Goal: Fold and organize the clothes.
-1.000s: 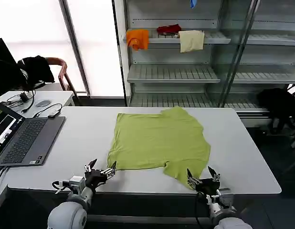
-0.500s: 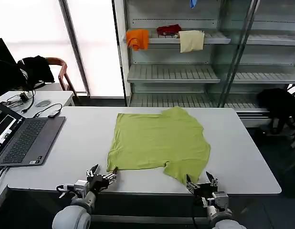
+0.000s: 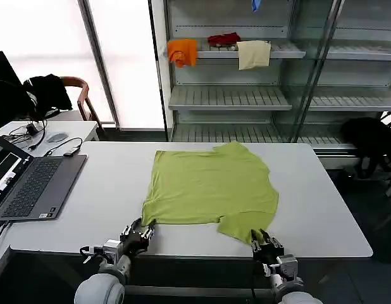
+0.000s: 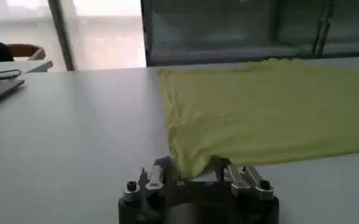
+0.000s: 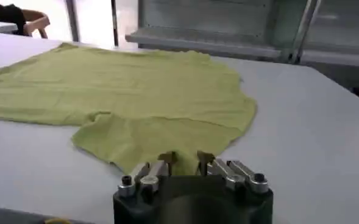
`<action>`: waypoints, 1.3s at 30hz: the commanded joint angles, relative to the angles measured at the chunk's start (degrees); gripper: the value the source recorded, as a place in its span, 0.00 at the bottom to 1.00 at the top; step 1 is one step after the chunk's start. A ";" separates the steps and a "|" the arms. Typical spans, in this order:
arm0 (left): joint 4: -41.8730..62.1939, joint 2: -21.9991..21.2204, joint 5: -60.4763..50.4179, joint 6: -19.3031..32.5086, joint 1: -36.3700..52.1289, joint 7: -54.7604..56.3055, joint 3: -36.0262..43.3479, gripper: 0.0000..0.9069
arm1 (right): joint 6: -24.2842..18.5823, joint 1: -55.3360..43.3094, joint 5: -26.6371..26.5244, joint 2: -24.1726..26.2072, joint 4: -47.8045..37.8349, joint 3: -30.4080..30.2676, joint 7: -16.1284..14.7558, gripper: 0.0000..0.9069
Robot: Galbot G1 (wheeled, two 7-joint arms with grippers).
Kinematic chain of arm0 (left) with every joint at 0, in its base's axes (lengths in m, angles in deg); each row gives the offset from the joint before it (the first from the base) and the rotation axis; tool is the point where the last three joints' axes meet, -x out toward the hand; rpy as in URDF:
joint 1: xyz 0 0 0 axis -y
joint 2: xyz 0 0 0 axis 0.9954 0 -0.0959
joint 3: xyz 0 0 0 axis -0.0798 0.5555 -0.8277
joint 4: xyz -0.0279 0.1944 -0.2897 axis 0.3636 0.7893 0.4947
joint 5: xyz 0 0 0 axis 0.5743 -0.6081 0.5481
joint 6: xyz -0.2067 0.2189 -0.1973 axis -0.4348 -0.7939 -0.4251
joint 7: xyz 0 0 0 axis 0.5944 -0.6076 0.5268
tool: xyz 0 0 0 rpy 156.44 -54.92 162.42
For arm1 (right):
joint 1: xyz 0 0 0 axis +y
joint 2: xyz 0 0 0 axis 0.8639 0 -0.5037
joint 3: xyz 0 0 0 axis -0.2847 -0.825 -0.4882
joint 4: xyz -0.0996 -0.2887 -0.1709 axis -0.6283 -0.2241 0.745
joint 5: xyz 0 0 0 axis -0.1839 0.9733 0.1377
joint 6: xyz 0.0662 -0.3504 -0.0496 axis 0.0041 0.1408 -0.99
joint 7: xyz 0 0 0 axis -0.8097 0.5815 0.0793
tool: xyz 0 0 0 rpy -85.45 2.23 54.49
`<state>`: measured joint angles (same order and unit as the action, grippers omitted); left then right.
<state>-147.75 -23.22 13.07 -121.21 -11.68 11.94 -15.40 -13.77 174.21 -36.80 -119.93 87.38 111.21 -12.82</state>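
A: From the head view, where did the T-shirt (image 3: 211, 190) lie?

B: Spread flat on the white table (image 3: 322, 209), mid-table, with its near hem close to the front edge. The left gripper (image 3: 140, 232) sat at the near left corner of the cloth, and the right gripper (image 3: 266, 240) at the near sleeve on the right.

A: What stood around it?

B: An open laptop (image 3: 31, 187) lay well apart on the table's left end, with a cable (image 3: 68, 147) beyond it. Behind the table ran a metal shelf rack (image 3: 246, 95) carrying an orange cloth (image 3: 182, 51), a red cloth (image 3: 223, 39) and a cream cloth (image 3: 253, 54). A chair (image 3: 78, 95) with a black garment (image 3: 47, 90) stood at far left. Nothing lay on the shirt itself.

A: And the left wrist view?

B: The left gripper (image 4: 197, 176) had its fingers pinched on the shirt's corner, the cloth bunched up between them.

A: The right wrist view?

B: The right gripper (image 5: 188, 162) had its fingers drawn close together at the sleeve's edge, nipping the fabric
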 commanded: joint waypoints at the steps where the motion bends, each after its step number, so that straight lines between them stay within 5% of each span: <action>1: 0.07 0.09 -0.15 -0.13 -0.09 -0.39 0.10 0.01 | 0.02 -0.16 -0.11 -0.23 0.00 -0.16 -0.35 0.00; 18: -0.41 -1.43 5.75 -0.17 9.74 -4.23 -2.45 0.01 | 0.39 -11.46 -4.78 -1.79 -0.45 1.87 0.46 0.00; 39: 12.65 -2.64 4.87 -0.17 19.82 -5.77 -1.64 0.01 | 0.37 -32.52 -3.44 -2.89 -21.67 -0.03 0.77 0.00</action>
<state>-140.74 -25.66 18.22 -121.48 4.09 6.73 -17.00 -13.43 151.36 -40.53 -122.59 75.68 111.36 -11.90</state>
